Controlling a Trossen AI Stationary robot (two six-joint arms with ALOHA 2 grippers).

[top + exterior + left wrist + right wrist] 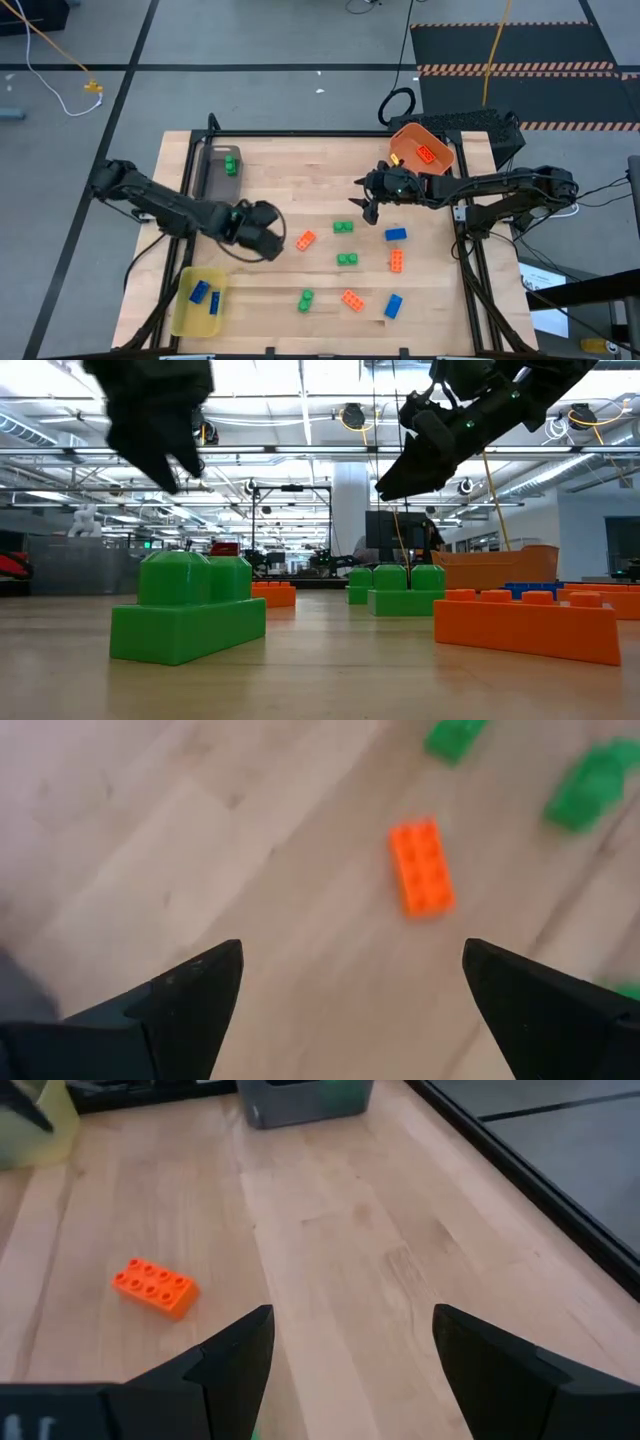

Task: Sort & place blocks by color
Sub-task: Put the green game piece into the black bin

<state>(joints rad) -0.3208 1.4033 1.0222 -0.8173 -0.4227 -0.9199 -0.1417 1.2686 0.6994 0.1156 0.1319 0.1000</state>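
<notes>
Loose blocks lie flat on the wooden table (270, 180): orange ones (306, 240) (397, 261) (352, 299), green ones (343, 228) (347, 259) (306, 299) and blue ones (396, 235) (393, 306). My left gripper (276, 244) hangs open above the table at centre left, just left of an orange block (421, 867), with nothing between its fingers. My right gripper (366, 208) hangs open above the table right of centre, near the orange bin, also holding nothing. In its wrist view the same orange block (153, 1286) lies ahead.
A grey bin (212, 172) at the far left holds a green block (231, 165). An orange bin (420, 150) at the far right holds an orange block. A yellow bin (197, 300) at the near left holds blue blocks. Bare wood lies in the table's far middle.
</notes>
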